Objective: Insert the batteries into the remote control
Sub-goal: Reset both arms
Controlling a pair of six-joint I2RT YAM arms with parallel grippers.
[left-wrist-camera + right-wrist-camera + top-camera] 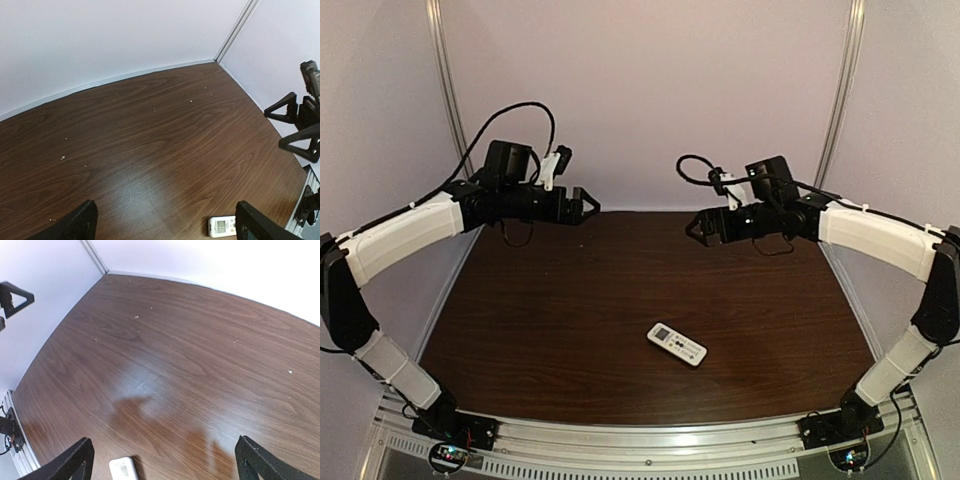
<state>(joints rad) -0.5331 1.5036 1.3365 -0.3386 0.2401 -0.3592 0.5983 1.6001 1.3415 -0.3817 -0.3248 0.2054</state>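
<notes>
The white remote control (677, 344) lies flat on the dark wood table, right of centre and near the front, display end toward the left. It also shows at the bottom edge of the left wrist view (222, 226) and of the right wrist view (123, 469). My left gripper (590, 206) is open and empty, held high over the table's far left. My right gripper (693, 228) is open and empty, held high over the far right. The two grippers face each other. No batteries are in view.
The table (570, 300) is walled by pale panels behind and at both sides. A metal rail (640, 440) with the arm bases runs along the near edge. Small pale specks dot the far table top (192, 101).
</notes>
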